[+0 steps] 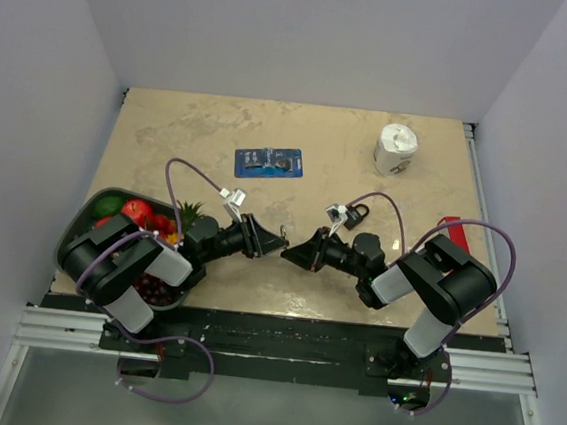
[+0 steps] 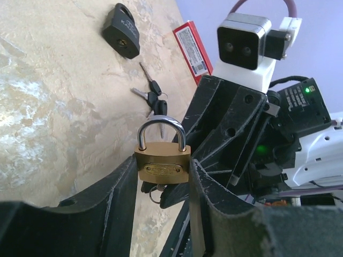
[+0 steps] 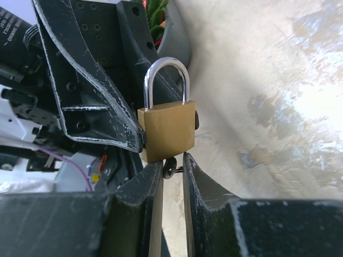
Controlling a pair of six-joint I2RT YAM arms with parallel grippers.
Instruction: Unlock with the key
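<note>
Left gripper clamps the small brass padlock steady; right gripper pinches a tiny silver key beneath. Black-headed silver keys lie aside.

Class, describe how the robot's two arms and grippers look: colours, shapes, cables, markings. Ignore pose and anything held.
The left arm and right arm have black joints and white-grey shells, each trailed by a looping purple cable. The left gripper and right gripper are black, with two flat wedge-shaped fingers, edges scuffed pale. A white camera block sits on the right wrist.
</note>
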